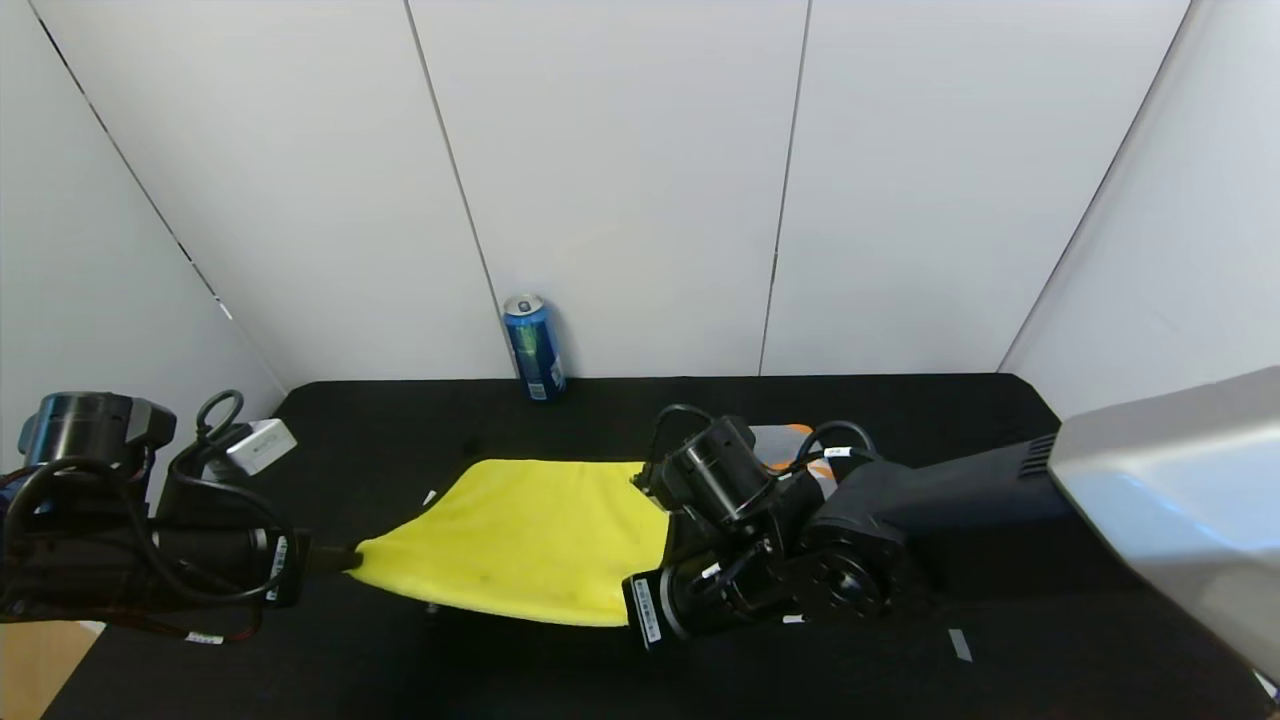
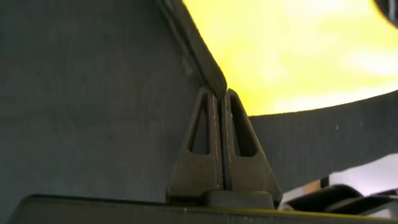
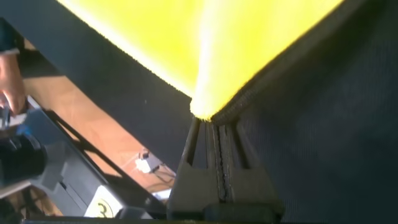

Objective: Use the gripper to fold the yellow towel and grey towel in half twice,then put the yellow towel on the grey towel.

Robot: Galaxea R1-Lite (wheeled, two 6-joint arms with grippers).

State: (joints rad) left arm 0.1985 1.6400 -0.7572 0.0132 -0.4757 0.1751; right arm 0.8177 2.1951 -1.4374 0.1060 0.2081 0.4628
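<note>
The yellow towel [image 1: 530,535] is stretched between both grippers over the black table [image 1: 400,420]. My left gripper [image 1: 340,560] is shut on the towel's near left corner, pinching its dark edge trim [image 2: 214,81]. At the near right corner, my right gripper [image 1: 628,612] is shut on the yellow towel [image 3: 205,106], mostly hidden under its own wrist in the head view. The towel's near edge looks raised off the table. Only a small grey and orange piece of the grey towel [image 1: 778,440] shows behind the right arm; the rest is hidden.
A blue can [image 1: 533,348] stands upright at the back of the table against the white wall. A small white box [image 1: 262,445] is mounted on the left arm. The right arm's silver body [image 1: 1170,490] covers the right side.
</note>
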